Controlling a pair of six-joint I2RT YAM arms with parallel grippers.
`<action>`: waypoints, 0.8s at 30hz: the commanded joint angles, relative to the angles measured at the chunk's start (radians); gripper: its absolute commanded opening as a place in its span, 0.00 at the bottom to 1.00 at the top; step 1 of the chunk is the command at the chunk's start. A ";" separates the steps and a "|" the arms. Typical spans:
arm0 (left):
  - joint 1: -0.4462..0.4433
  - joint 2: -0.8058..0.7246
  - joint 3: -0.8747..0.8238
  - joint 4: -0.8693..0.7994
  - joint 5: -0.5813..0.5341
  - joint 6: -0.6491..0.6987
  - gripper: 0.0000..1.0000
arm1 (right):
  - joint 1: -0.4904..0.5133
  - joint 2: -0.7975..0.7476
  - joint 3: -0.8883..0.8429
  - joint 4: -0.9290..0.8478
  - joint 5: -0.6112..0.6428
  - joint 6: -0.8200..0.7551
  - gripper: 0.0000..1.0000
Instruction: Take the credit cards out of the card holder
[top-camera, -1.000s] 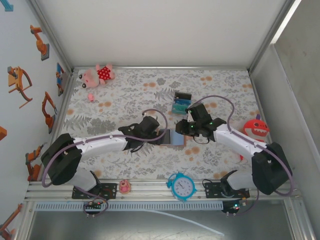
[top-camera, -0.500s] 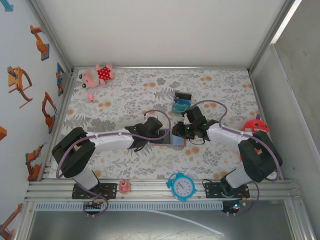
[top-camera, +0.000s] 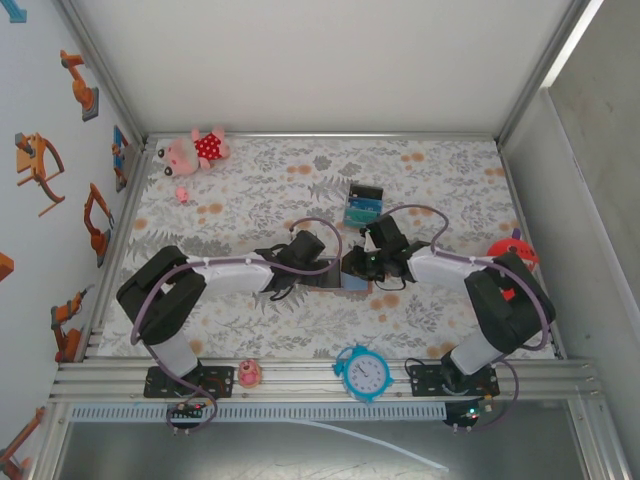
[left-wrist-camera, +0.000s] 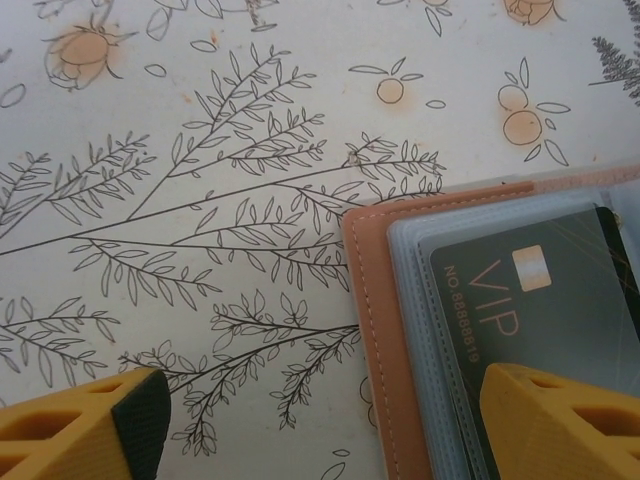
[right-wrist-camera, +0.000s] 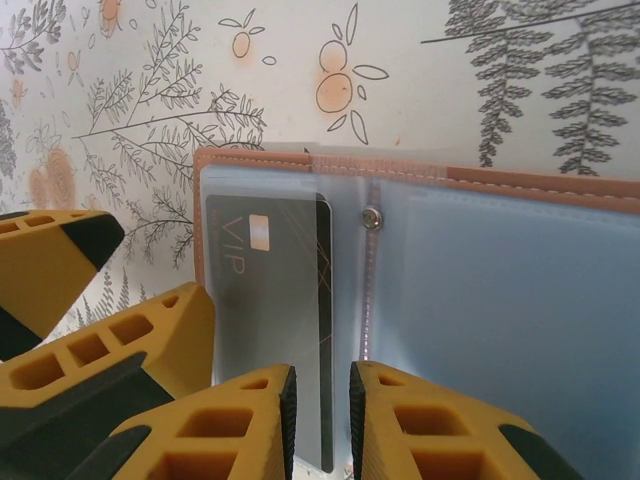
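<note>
The card holder (top-camera: 352, 284) is lying open and flat on the table (top-camera: 250, 180), beyond the blue clock (top-camera: 362, 373). The left gripper (left-wrist-camera: 320, 425) is straddling its left edge, spread wide, one finger over the dark VIP card (right-wrist-camera: 270, 290). The right gripper (right-wrist-camera: 320, 425) is hovering with fingers nearly together at that card's inner edge; whether it is pinching the card cannot be told.

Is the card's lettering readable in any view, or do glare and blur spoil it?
Left wrist: sharp, VIP and the number on the card read clearly. Right wrist: VIP legible, clear pockets of the card holder milky, no hard glare. Top external: evenly lit, lettering too small.
</note>
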 joint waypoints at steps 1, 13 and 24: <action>0.005 0.019 0.028 -0.013 0.024 0.003 0.76 | 0.007 0.023 -0.013 0.051 -0.024 0.025 0.22; 0.005 0.046 0.049 -0.041 0.055 0.014 0.64 | 0.007 0.085 -0.023 0.108 -0.057 0.054 0.17; 0.005 0.059 0.050 -0.045 0.100 0.012 0.57 | 0.007 0.108 -0.043 0.155 -0.068 0.074 0.16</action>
